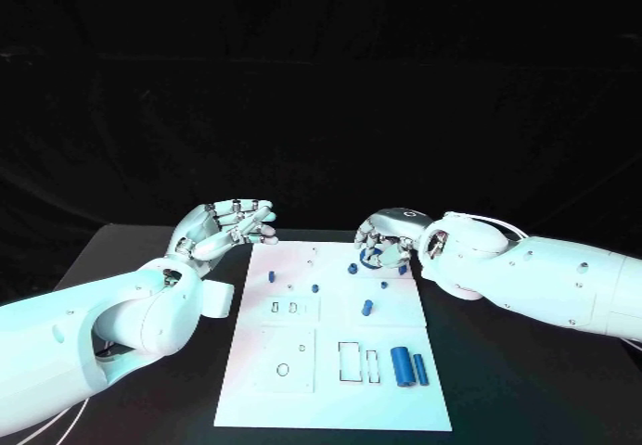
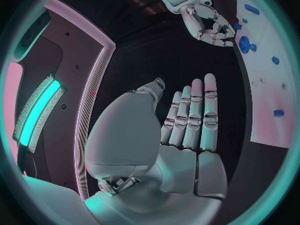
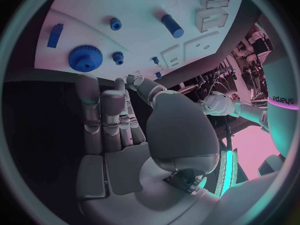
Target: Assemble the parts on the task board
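The white task board (image 1: 335, 399) lies in the middle of the black table. A blue gear (image 1: 380, 259) sits near its far right corner, and the same gear (image 3: 85, 57) lies flat just beyond my right hand's fingertips. My right hand (image 1: 390, 237) hovers over that corner with fingers partly curled and nothing in it. My left hand (image 1: 224, 228) is raised at the board's far left corner, and its palm (image 2: 181, 135) is bare with the fingers straight. Small blue pegs (image 1: 272, 275) stand on the far half. A blue cylinder (image 1: 400, 364) and a blue bar (image 1: 420, 369) lie at the near right.
Rectangular slots (image 1: 351, 360) and an oval hole (image 1: 282, 369) are cut in the board's near half. Two small raised blocks (image 1: 284, 306) sit at mid-left. Black table (image 1: 147, 269) surrounds the board, and both forearms flank it.
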